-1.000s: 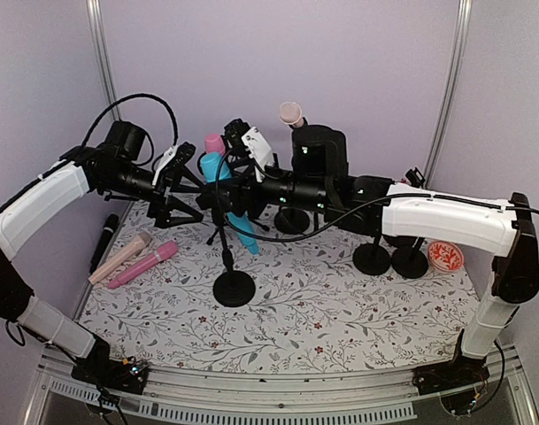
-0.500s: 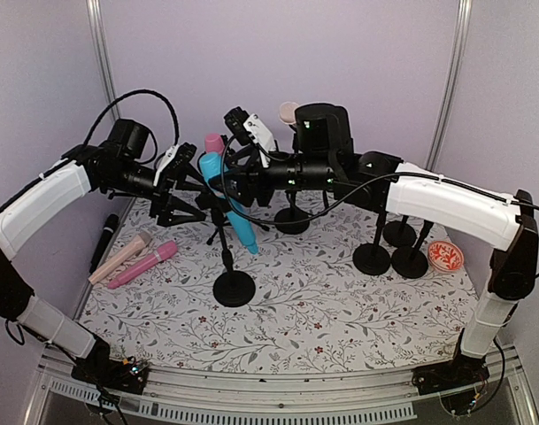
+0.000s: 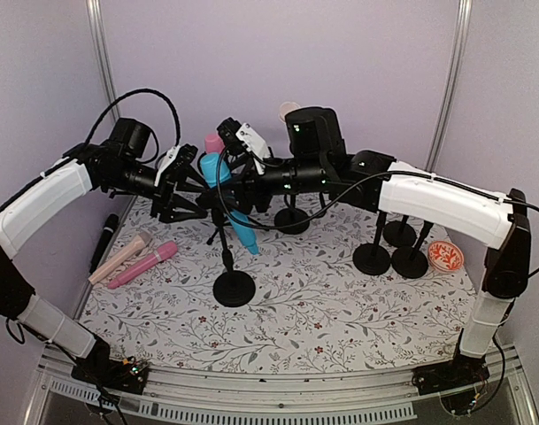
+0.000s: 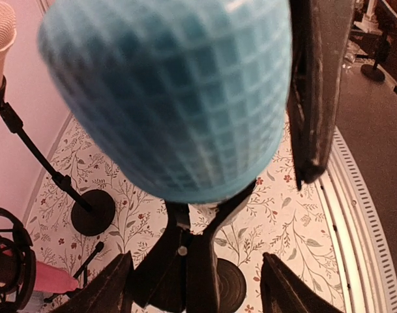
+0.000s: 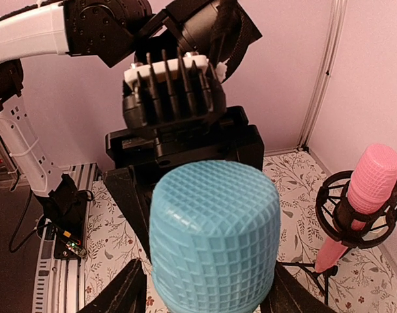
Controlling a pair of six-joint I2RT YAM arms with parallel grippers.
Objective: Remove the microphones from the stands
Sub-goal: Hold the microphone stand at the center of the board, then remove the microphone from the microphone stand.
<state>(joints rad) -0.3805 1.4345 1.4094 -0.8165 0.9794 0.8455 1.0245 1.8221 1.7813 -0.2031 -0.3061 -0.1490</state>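
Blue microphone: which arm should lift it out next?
Right, probably. The right gripper straddles the head of the blue microphone; the left gripper frames the stand's clip, better suited to steadying.

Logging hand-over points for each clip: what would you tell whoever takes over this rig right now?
Left gripper: jaws apart beside the blue microphone, no grip visible.
Right gripper: fingers flank the microphone's head from the opposite side; contact unclear.
Microphone: tilted, seated in the stand at mid-table.
Done: both arms positioned at the microphone.
Left: secure a grip and pull the microphone out of the clip, probably while steadying the stand.
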